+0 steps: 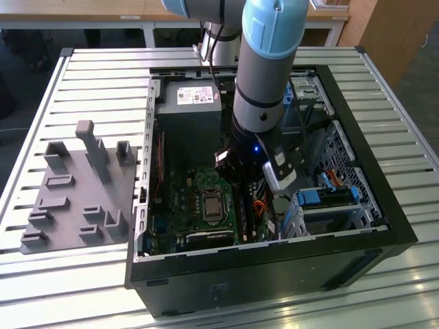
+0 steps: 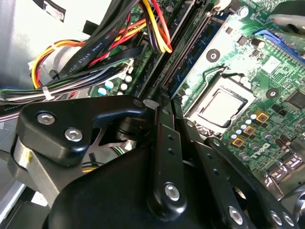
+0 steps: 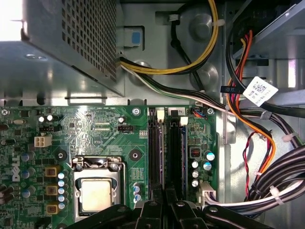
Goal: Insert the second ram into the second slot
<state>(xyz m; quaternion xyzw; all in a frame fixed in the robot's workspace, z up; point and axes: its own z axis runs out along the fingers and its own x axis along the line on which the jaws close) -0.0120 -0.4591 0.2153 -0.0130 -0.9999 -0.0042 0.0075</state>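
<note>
My gripper [image 1: 243, 195] reaches deep into the open computer case [image 1: 384, 226], low over the green motherboard [image 1: 182, 199]. It is shut on the second ram [image 2: 193, 59], a thin blue stick that runs on from the fingertips [image 2: 162, 107] along the black slots [image 2: 178, 52]. In the first wrist view the gripper [image 3: 164, 202] lines up with the narrow strip between two long black slots [image 3: 153, 152], and the ram [image 3: 164, 157] shows edge-on there. I cannot tell how deep the stick sits. The processor socket [image 3: 95, 191] lies beside the slots.
A metal power supply box [image 3: 71, 47] fills the case's far end. Bundles of coloured and black cables [image 3: 257, 124] crowd the side of the slots away from the socket. A blue drive bracket [image 1: 329, 199] stands at the exterior view's right. A grey holder fixture [image 1: 75, 185] lies on the slatted table.
</note>
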